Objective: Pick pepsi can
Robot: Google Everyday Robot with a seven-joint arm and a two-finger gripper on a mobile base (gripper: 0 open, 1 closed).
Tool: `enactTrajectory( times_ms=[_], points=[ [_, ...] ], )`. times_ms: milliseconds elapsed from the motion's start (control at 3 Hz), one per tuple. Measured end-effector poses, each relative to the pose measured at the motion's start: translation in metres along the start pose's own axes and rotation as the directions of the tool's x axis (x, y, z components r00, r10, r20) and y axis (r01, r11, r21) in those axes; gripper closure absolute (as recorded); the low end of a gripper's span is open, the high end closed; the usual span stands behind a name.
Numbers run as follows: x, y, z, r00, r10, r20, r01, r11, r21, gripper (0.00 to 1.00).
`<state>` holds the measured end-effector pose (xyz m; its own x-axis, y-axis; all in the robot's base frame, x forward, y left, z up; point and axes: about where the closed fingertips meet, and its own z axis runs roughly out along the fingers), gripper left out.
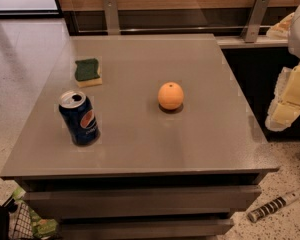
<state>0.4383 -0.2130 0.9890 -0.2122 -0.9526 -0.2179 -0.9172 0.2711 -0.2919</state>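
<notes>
The pepsi can stands upright on the grey table near its front left corner. It is dark blue with a red-white-blue logo and a silver opened top. My gripper, white with yellowish parts, hangs at the right edge of the view, beyond the table's right side and far from the can. It holds nothing that I can see.
An orange sits near the table's middle. A green-and-yellow sponge lies at the back left. Metal brackets and a wooden wall stand behind the table. A striped stick-like object lies on the floor at the right; a basket sits at the lower left.
</notes>
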Motion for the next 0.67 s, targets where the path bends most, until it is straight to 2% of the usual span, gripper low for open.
enactTrajectory(
  times_ms=[333,667],
  points=[
    [0.0,0.0,0.0,1.0,0.0,0.0,0.0,1.0,0.0,0.0],
    [-0.013,0.005,0.002,0.997,-0.002,0.072,0.003,1.0,-0.005,0.0]
  ],
)
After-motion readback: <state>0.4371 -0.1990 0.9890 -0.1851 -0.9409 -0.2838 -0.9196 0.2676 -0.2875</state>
